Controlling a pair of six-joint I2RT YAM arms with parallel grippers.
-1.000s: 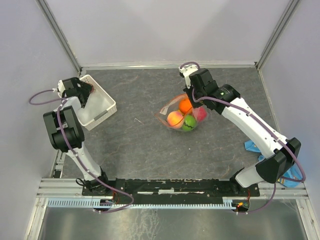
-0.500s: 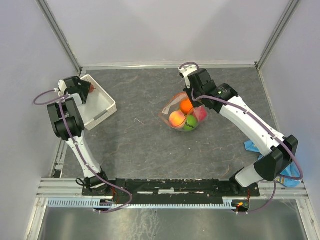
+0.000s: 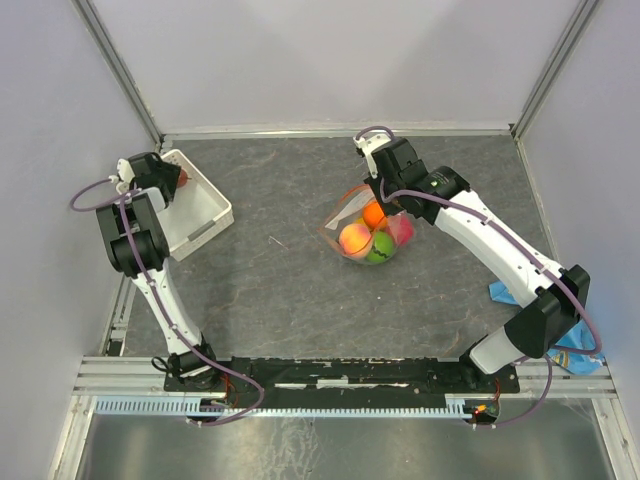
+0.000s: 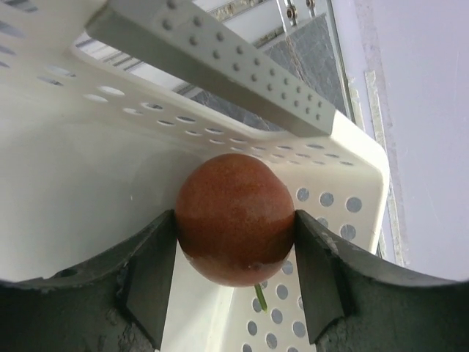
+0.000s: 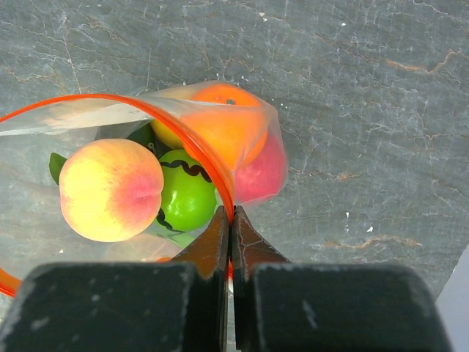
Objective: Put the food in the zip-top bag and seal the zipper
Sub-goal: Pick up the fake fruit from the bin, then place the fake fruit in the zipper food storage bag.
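okay, my left gripper (image 4: 234,224) pinches the hard, likely slippery brown fruit (image 4: 234,209) across its middle in a corner of the basket (image 4: 344,183); well right of the basket, my right gripper (image 5: 230,220) clamps the zipper (image 5: 176,126) of the limp bag (image 5: 88,114).

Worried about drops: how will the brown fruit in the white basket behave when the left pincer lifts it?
The brown fruit looks smooth and round, so it may slip from the left pincer or roll if dropped. It seems rigid: no dent where the fingers meet it.
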